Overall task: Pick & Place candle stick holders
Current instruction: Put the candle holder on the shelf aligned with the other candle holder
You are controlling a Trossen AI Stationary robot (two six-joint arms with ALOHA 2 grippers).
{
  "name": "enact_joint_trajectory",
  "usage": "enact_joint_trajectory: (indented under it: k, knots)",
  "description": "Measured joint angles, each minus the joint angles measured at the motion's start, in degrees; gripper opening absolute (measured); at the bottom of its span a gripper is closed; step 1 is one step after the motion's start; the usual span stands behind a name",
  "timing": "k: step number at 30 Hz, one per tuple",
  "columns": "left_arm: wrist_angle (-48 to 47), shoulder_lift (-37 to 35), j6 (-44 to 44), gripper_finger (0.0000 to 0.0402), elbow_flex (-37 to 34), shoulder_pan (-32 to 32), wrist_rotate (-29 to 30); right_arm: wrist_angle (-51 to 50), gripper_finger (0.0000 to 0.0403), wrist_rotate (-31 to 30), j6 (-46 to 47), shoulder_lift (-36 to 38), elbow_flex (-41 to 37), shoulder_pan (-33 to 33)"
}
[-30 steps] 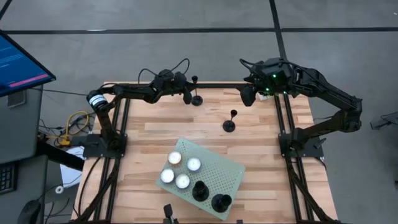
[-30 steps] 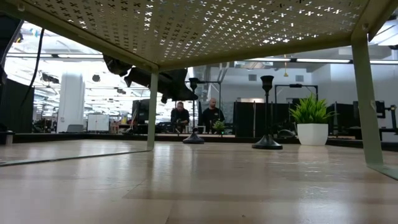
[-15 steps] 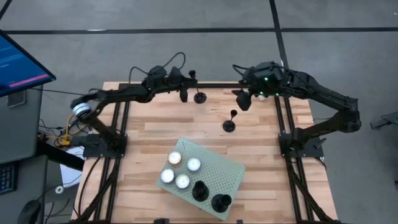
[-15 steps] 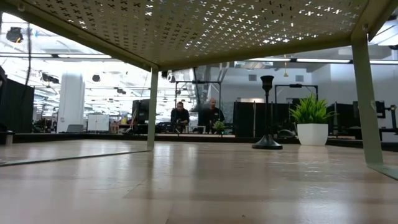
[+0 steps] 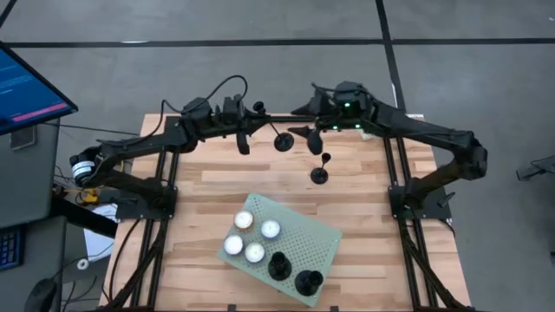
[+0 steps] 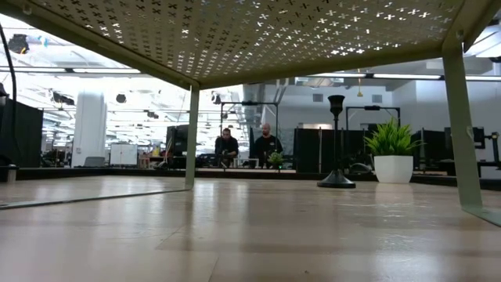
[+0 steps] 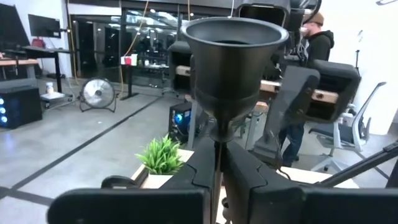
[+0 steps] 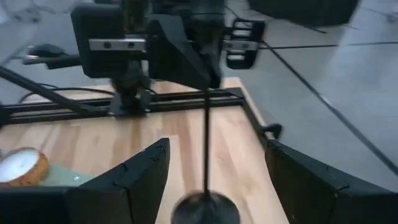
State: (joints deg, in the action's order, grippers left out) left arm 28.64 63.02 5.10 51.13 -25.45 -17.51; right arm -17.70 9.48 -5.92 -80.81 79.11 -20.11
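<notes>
Aloft, left gripper pinches thin-stemmed black holder; right gripper spread.

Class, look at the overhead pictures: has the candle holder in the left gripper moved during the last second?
Yes. The held candle stick holder, shut in the left gripper, has swung rightward along the table's far edge.
</notes>
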Motion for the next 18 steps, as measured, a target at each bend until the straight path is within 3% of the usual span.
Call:
enact_joint_trajectory:
  k: [3, 14, 18]
  knots:
    - [-0.2, 0.4, -0.1, 0.0012, 0.0, 1.0, 0.5, 3.2, 0.0254, 2.5, 1.1, -2.5, 0.0, 0.7]
    - [-0.1, 1.2, -0.1, 0.0012, 0.0, 4.0, 1.0, 5.5, 0.0253, 2.7, 2.7, -9.2, 1.1, 3.1]
    - [-0.2, 1.2, -0.1, 0.0012, 0.0, 4.3, 1.0, 6.4, 0.0229, 2.7, 3.0, -9.5, 1.2, 3.0]
